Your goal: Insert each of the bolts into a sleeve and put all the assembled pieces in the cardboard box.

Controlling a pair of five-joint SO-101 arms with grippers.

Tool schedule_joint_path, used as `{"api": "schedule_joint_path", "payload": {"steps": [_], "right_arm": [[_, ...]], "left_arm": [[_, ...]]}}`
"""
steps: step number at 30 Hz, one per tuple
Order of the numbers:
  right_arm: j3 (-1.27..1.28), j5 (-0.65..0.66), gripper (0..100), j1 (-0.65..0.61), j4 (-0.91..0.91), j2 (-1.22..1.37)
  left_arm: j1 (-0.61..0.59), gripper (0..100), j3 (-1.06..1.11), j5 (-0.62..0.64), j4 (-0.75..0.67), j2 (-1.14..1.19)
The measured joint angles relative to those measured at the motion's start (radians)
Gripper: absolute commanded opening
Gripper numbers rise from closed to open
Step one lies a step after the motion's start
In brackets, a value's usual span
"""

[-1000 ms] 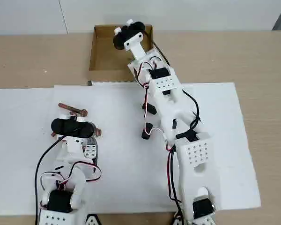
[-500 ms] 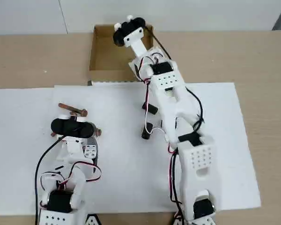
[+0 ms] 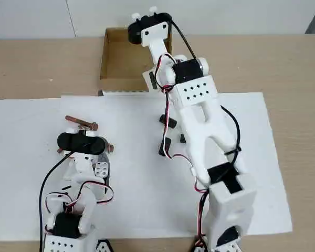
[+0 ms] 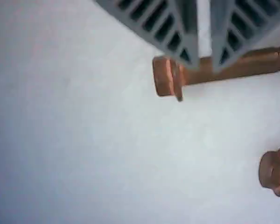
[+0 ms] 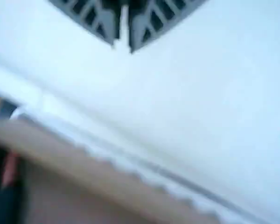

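Your left gripper [image 4: 204, 63], fingers together and empty, hangs over a bolt [image 4: 238, 67] whose shank lies crosswise under both tips. Your right gripper [image 5: 122, 46] is closed too. From above, it's just in front of the cardboard box [image 3: 121, 63]; left is nearer.

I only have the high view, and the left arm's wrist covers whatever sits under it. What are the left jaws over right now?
Observer: In the left wrist view the left jaws stand nearly together, with their tips over the shaft of a copper bolt lying on the white paper.
Operator: Are they gripping it?
Observer: No. The shaft runs behind both tips, not between them.
Operator: And the right jaws, up in front of the cardboard box?
Observer: The right wrist view shows the right jaws nearly together with nothing between them.
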Motion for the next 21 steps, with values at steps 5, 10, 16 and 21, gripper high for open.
{"api": "schedule_joint_path", "payload": {"steps": [5, 10, 16, 21], "right_arm": [[0.0, -0.103, 0.4, -0.017, 0.199, -0.054], [0.0, -0.253, 0.4, -0.037, 0.31, -0.087], [0.051, -0.362, 0.4, -0.052, 0.322, -0.13], [0.221, -0.445, 0.5, -0.068, 0.322, -0.193]], "left_arm": [[0.0, 0, 0.0, 0.0, 0.0, 0.0], [0.0, 0, 0.0, 0.0, 0.0, 0.0], [0.0, 0, 0.0, 0.0, 0.0, 0.0], [0.0, 0, 0.0, 0.0, 0.0, 0.0]]}}
